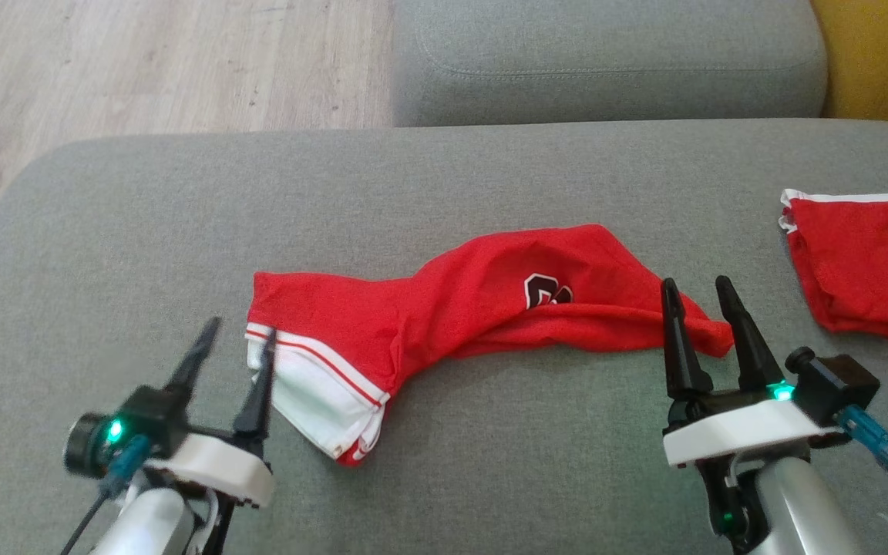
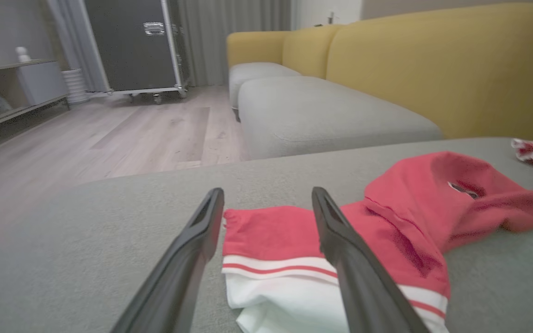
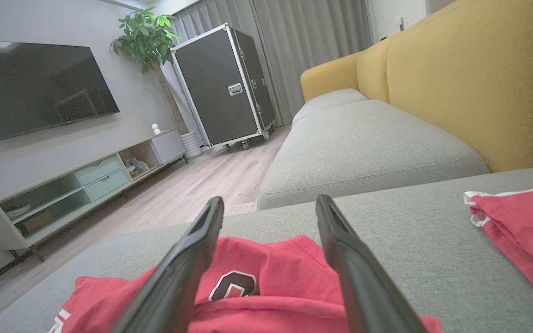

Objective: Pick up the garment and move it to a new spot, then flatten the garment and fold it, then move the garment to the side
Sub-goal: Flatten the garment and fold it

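Left end effector (image 1: 242, 330) has its fingers spread and I see nothing held. In the left wrist view the fingers (image 2: 340, 240) straddle the white, red-striped end of the garment (image 1: 490, 301). Right end effector (image 1: 697, 284) is also spread and empty, sitting at the garment's red right-hand tip; its wrist view looks down on the dark logo (image 3: 234, 284) between its fingers.

The garment lies crumpled and drawn out left to right across the middle of the grey sofa cushion (image 1: 490, 462), white end on my left. A second red garment (image 1: 860, 262) with white trim sits well apart at the cushion's right edge. Wood floor (image 1: 143, 62) is beyond on the left.
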Motion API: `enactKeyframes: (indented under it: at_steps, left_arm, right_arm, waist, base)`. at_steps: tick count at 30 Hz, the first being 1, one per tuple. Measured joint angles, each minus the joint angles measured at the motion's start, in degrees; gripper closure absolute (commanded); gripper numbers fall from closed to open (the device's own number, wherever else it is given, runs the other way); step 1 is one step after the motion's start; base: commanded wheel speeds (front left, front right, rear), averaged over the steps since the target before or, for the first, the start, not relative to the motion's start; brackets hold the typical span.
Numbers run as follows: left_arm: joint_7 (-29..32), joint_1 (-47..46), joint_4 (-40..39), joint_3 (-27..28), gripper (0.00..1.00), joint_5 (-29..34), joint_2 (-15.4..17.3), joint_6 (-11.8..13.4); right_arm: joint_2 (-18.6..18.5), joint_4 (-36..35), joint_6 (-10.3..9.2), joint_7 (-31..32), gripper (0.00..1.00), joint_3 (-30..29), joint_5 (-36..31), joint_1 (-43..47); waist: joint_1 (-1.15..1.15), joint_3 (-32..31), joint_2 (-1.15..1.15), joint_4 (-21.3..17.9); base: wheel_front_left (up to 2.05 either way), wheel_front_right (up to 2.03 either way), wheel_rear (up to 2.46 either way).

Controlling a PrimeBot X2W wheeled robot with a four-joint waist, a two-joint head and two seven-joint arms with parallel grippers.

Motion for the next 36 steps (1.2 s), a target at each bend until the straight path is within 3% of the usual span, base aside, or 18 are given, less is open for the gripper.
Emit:
enactKeyframes:
  at_steps: [3,9,19,30,31,32,33,36]
  left_arm:
    - [-1.6,2.4,-0.5,4.2,0.00,-2.5,-1.7,3.1]
    - [-1.8,5.4,1.6,4.7,0.00,-3.1,-3.7,4.2]
    - [7.0,1.2,10.4,2.4,0.00,-3.0,-3.6,4.0]
    - [9.6,-5.2,18.4,2.1,0.00,-3.0,-3.8,2.1]
    - [10.0,-5.6,18.8,2.0,0.53,-3.1,-3.8,1.9]
    - [10.2,-6.0,19.3,2.0,0.82,-3.2,-3.8,1.5]
    - [10.3,-6.4,19.6,1.9,1.00,-3.2,-3.8,1.2]
    - [10.4,-7.3,20.3,1.4,1.00,-3.2,-4.2,0.9]
  right_arm:
    - [0.0,-0.2,0.00,0.0,0.00,0.0,0.0,0.2]
    - [0.0,-0.6,0.00,0.0,0.00,0.2,-0.5,1.1]
    - [0.0,-1.3,0.00,0.0,0.00,0.2,-1.0,0.9]
    - [0.0,-1.6,0.00,0.0,0.00,-0.6,-1.5,-0.4]
    - [0.0,-1.6,0.00,0.0,0.00,-0.7,-1.5,-0.6]
    - [0.0,-1.6,0.00,0.0,0.00,-0.7,-1.5,-0.8]
    - [0.0,-1.6,0.00,0.0,0.00,-0.8,-1.5,-0.8]
    - [0.0,-1.5,0.00,0.0,0.00,-0.9,-1.5,-0.8]
  waist:
    - [0.00,-0.3,0.00,-0.1]
    - [0.00,0.2,0.00,-0.5]
    - [0.01,3.2,0.00,-1.6]
    - [0.01,6.8,0.00,-3.8]
    - [0.01,7.0,0.00,-4.0]
    - [0.01,7.1,0.00,-4.1]
    - [0.01,7.2,0.00,-4.2]
    - [0.02,7.2,0.00,-4.3]
  base:
    - [0.00,0.00,0.00]
    - [0.00,0.00,0.00]
    - [0.00,0.00,0.00]
    - [0.00,0.00,0.00]
    - [0.00,0.00,0.00]
    - [0.00,0.00,0.00]
    - [0.00,0.00,0.00]
    - [0.00,0.00,0.00]
